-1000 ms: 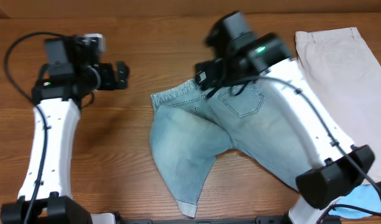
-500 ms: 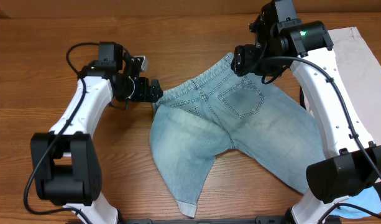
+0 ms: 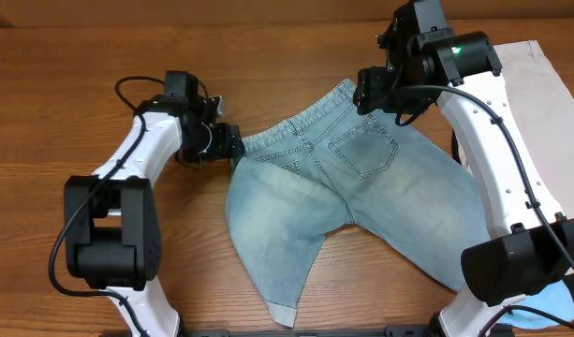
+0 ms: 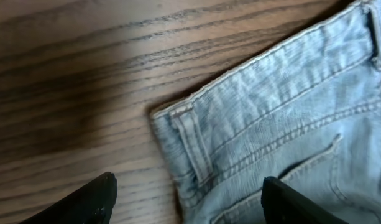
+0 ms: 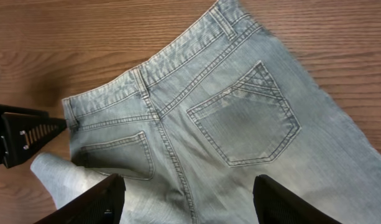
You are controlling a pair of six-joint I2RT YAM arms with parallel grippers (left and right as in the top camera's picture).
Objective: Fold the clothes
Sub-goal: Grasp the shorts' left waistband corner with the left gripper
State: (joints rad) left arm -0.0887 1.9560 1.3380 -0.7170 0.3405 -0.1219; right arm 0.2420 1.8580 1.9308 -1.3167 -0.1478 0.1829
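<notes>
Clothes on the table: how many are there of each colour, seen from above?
Denim shorts: 1
Beige garment: 1
Pale-blue garment, only a corner in view: 1
Total: 3

Soft, warm light falls from above. In the overhead view the brown wooden tabletop [image 3: 268,56] is evenly bright, with no glare. Thin dark shadows sit under the white robot arms [image 3: 493,140]. In the left wrist view a big dim shadow covers the wood on the left, and the black fingertips [image 4: 94,199] of the left end effector [image 4: 187,202] look blurry. The seams of the faded light-blue denim shorts [image 5: 240,124] look sharp.
</notes>
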